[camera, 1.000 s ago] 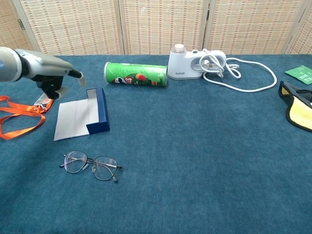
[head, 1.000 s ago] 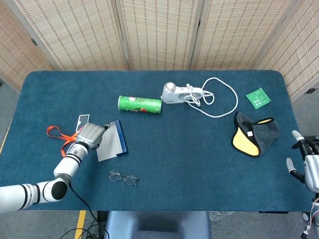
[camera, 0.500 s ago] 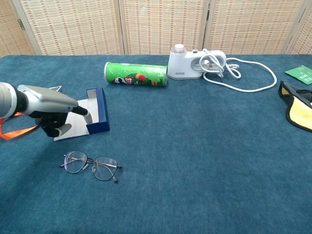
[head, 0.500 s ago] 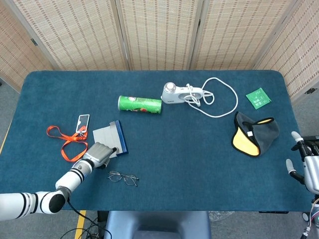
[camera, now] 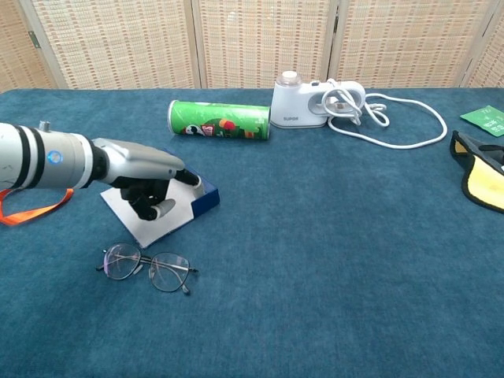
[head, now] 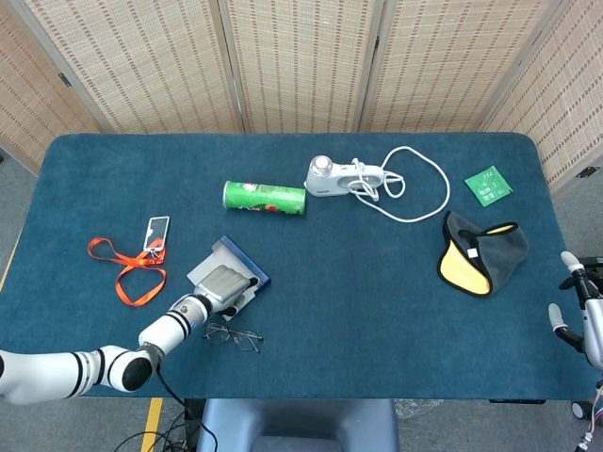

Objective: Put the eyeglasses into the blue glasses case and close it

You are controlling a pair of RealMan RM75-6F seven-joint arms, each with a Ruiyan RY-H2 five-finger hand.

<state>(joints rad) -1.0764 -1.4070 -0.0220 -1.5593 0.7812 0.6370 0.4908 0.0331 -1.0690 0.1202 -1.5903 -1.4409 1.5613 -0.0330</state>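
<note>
Comparing with a second ago, your left hand (camera: 150,189) has moved from the far-left end of the blue glasses case (camera: 161,214) to above it, fingers curled down onto the open case, which has swung to lie diagonally, nearer the eyeglasses (camera: 148,268). The case holds nothing; the eyeglasses lie on the table (camera: 331,260) just in front of it, untouched, so the insertion step is not yet begun. Your right hand (head: 582,315) hangs open at the table's right edge, holding nothing.
</note>
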